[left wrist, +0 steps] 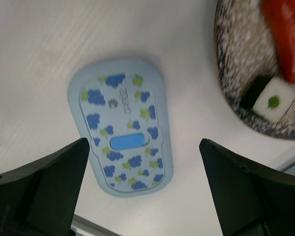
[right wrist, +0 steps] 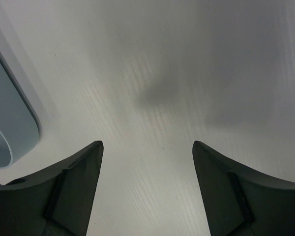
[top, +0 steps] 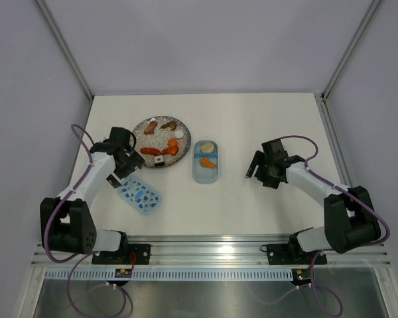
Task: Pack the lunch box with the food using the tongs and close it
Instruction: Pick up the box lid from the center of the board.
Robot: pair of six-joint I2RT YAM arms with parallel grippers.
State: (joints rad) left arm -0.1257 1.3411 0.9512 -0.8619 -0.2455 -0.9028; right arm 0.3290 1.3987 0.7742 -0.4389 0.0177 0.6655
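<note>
The lunch box (top: pixel 205 177) lies open mid-table with orange food (top: pixel 208 161) inside. Its lid (left wrist: pixel 122 146) lies flat at the box's 8 o'clock, below the left gripper (left wrist: pixel 143 142), whose jaws are spread wide and empty. The plate (top: pixel 160 134) with more pieces sits at 10 o'clock, and the right gripper (right wrist: pixel 147 143), jaws apart over bare table, hangs at 3 o'clock.

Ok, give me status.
Left pincer open, empty. Right pincer open, empty. Lunch box uncovered, two pieces inside. Lid flat on table by left pincer; nothing blocking.
</note>
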